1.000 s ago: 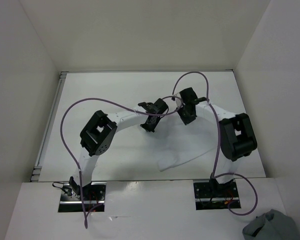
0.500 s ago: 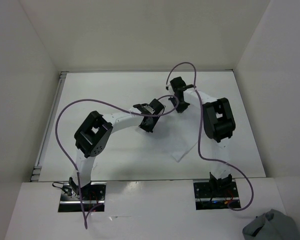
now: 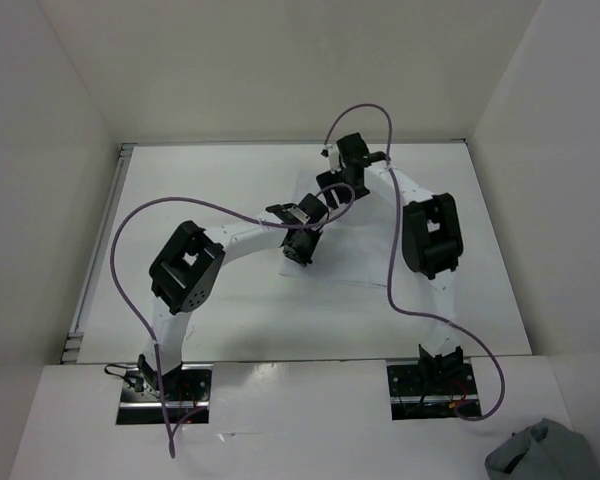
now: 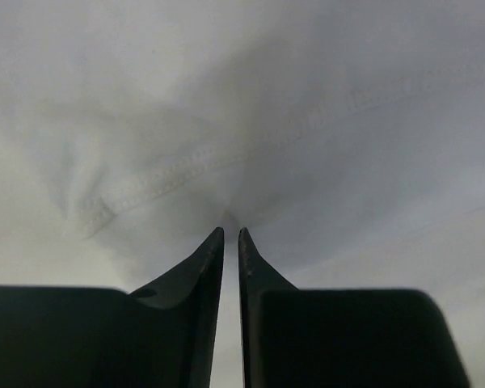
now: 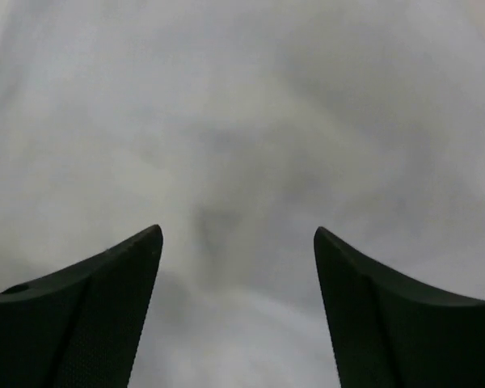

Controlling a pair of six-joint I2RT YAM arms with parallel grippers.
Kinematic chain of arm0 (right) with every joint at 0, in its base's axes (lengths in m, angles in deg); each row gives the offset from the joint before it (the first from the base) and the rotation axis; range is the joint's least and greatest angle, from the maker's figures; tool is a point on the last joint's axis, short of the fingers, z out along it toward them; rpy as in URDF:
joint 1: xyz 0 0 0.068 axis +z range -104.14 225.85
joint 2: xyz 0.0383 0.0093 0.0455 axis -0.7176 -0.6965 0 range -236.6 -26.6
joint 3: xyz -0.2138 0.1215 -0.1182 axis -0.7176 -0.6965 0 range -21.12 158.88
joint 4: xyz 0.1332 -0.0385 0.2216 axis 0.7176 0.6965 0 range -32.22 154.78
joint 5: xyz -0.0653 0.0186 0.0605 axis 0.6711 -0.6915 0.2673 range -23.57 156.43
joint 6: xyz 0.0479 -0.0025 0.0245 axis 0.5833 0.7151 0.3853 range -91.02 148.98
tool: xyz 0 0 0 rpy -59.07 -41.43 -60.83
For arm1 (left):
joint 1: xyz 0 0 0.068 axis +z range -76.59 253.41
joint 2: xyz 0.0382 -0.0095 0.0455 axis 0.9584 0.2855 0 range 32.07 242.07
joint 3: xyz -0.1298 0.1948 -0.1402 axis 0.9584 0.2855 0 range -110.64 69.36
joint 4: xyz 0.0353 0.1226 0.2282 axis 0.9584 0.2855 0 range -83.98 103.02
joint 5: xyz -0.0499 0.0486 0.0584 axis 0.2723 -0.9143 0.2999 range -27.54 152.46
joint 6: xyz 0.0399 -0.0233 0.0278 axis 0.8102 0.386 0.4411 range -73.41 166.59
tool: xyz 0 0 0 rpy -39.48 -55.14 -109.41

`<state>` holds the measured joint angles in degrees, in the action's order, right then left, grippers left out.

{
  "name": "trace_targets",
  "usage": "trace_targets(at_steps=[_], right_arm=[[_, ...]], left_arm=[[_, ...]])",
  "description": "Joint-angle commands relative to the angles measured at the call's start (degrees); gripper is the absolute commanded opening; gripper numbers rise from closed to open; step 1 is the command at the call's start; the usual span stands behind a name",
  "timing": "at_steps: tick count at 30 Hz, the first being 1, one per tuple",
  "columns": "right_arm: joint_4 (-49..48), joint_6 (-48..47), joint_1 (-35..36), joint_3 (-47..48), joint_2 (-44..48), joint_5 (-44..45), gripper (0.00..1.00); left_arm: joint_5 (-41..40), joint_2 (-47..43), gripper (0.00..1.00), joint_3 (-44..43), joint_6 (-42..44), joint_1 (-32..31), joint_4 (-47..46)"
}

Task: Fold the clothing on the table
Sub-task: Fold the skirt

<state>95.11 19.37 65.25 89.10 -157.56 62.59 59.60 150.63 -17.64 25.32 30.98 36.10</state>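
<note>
The table (image 3: 230,320), a white top with a metal rail (image 3: 100,250) along its left edge, is enclosed by white walls (image 3: 280,70); the clothing (image 3: 355,262), a thin white fabric barely told apart from the tabletop, is spread near the middle of the table, somewhat towards the right, its near edge marked only by a faint line; both grippers are set over it. The left arm (image 3: 188,268) is arched from its base at the near edge up and inward to the centre; the right arm (image 3: 427,235) is stretched from its base towards the far side and bent inward; a purple cable (image 3: 130,240) is looped above each arm. A grey-blue cloth bundle (image 3: 540,455) is seen at the near right corner, off the tabletop and well apart from the clothing.

The left gripper (image 4: 231,233) is pointed down at the fabric, its fingers brought almost together with only a thin slit left between them; creases in the cloth are drawn towards the tips, yet whether fabric is pinched there cannot be told. The right gripper (image 5: 238,234) is held just beyond the left one, towards the far side; its fingers are spread wide over bare fabric, and nothing is held between them. A stitched hem (image 4: 226,153) is seen running across the cloth just past the left fingertips.
</note>
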Motion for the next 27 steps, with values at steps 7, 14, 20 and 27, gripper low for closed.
trace_targets(at_steps=[7, 14, 20, 27], right_arm=[[-0.6, -0.7, -3.8, -31.3, 39.3, -5.4, 1.00], [0.2, 3.2, -4.4, -43.5, 46.8, -5.3, 1.00], [0.2, 4.5, -5.6, -46.7, 51.0, -5.3, 1.00], [-0.3, 4.5, -6.7, -50.1, 57.0, -4.8, 1.00]], left_arm=[[-2.4, -23.1, 0.86, 7.5, 2.8, 2.4, -2.9], [11.5, -14.3, 0.93, 7.6, 6.2, 6.5, 1.0], [18.1, -12.6, 0.94, 15.2, 3.3, 9.6, -6.2], [20.0, -14.2, 0.94, 17.7, 1.9, 12.5, -9.5]])
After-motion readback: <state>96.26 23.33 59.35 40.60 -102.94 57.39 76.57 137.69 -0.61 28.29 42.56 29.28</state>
